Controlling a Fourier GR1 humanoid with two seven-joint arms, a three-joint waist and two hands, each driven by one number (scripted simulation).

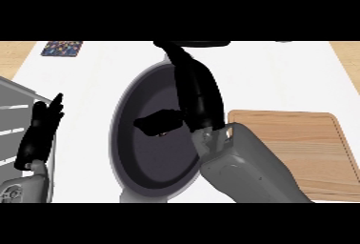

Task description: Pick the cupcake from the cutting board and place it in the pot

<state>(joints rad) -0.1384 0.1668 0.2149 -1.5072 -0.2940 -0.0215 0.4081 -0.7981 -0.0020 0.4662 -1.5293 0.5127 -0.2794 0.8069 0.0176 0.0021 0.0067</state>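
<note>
A white counter [84, 76] fills the view from above. A large, round, dark grey metal pot [124, 119] sits at its centre. A rectangular light wooden cutting board [295, 147] with a groove around its rim lies at the pot's right, toward the near right corner and close beside the pot.

The right robot hand [200, 102], black on a grey forearm, comes in from the near edge between board and pot. It hangs over the right half of the pot's inside. Its fingers are stretched out long toward the far edge, and its thumb juts left across the pot's middle.

The left robot hand [41, 131] rests near the left edge, fingers straight and close together, holding nothing.

A grey panel [14, 102] with pale stripes sits at the left edge. A small multicoloured patterned square [62, 48] lies at the far left corner.

The cupcake [163, 134] shows only as a small brownish patch under the thumb, inside the pot. I cannot tell whether the thumb touches it.
</note>
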